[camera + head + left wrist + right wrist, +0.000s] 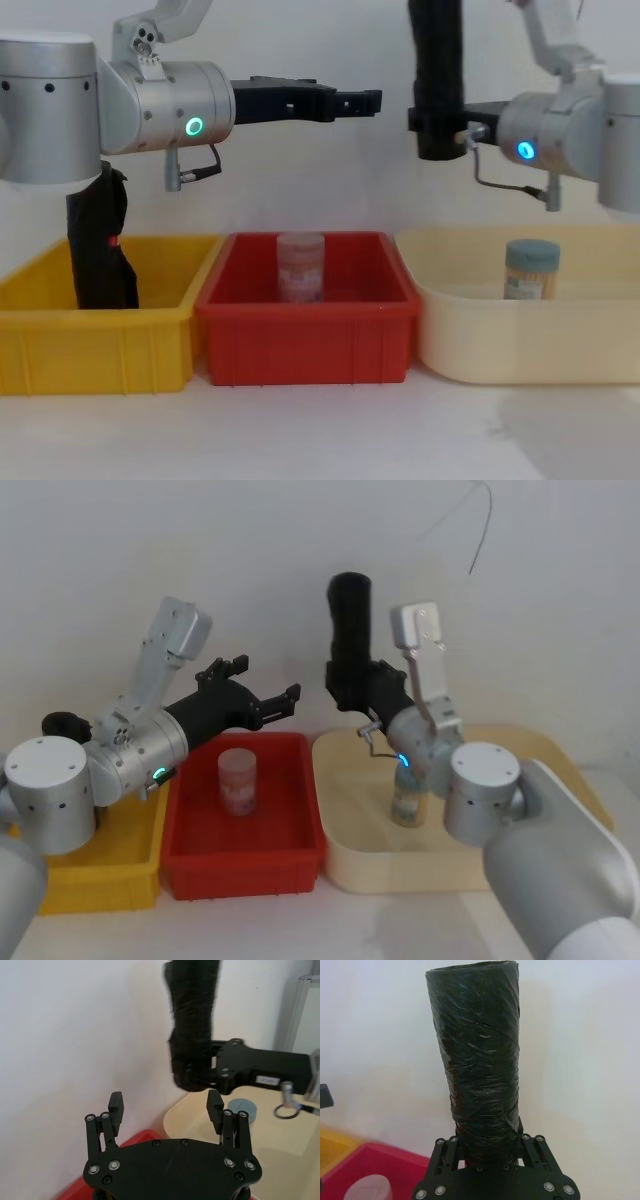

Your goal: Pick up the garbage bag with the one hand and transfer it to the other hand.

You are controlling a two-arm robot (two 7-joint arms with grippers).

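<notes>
wall (pixel 200 540): plain white | thin wire (pixel 483 525): hanging on wall | tabletop (pixel 320 430): white

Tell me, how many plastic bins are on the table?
3, side by side: a yellow bin on the left, a red bin in the middle, and a cream bin on the right. None looks hidden.

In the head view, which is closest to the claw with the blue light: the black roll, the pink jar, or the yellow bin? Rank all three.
From the right gripper:
1. The garbage bag, upright, clamped at its lower end in that gripper.
2. The pink jar, in the red bin, middle.
3. The yellow bin, far left, under the left arm.
</notes>
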